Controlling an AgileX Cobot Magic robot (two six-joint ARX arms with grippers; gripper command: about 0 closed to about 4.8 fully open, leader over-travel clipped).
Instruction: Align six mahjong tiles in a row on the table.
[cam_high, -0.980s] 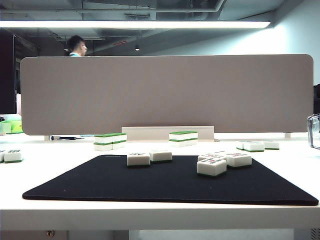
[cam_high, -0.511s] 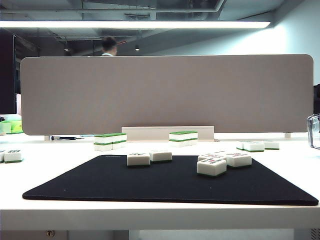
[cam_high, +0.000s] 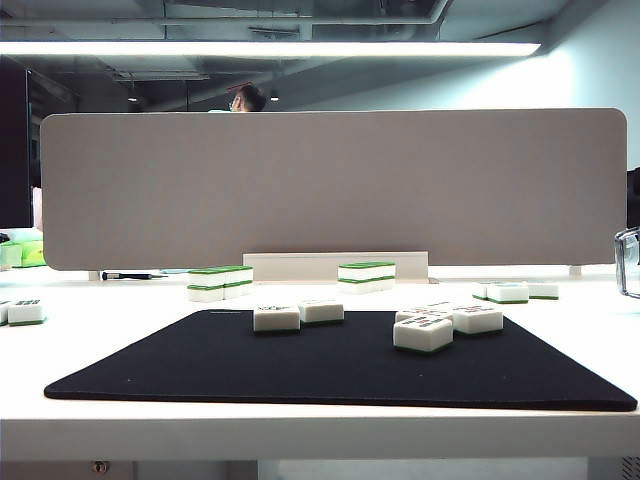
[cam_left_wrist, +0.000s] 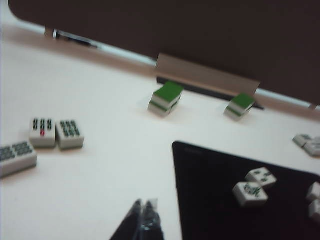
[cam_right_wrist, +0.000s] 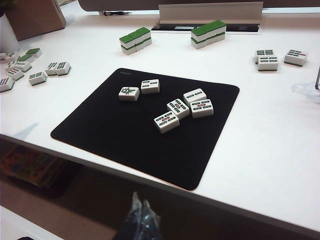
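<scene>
Tiles (cam_right_wrist: 170, 102) sit scattered on your mat (cam_right_wrist: 120, 135); left gripper (cam_left_wrist: 142, 212) and right gripper (cam_right_wrist: 140, 210) hang closed, empty, short of it.

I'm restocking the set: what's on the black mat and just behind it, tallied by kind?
White face-up mahjong tiles on the black rectangular mat: 6
Green-topped tile stacks behind it: 2
Total: 8
Left pincer, shut, hovers over the white table beside the mat; right pincer, shut, hangs before the table's front edge.

open: front half of flat black rectangular mat (cam_right_wrist: 125, 145) | blocked: six white face-up mahjong tiles (cam_right_wrist: 172, 107) mid-mat, green-backed tile stacks (cam_right_wrist: 135, 40) behind
</scene>
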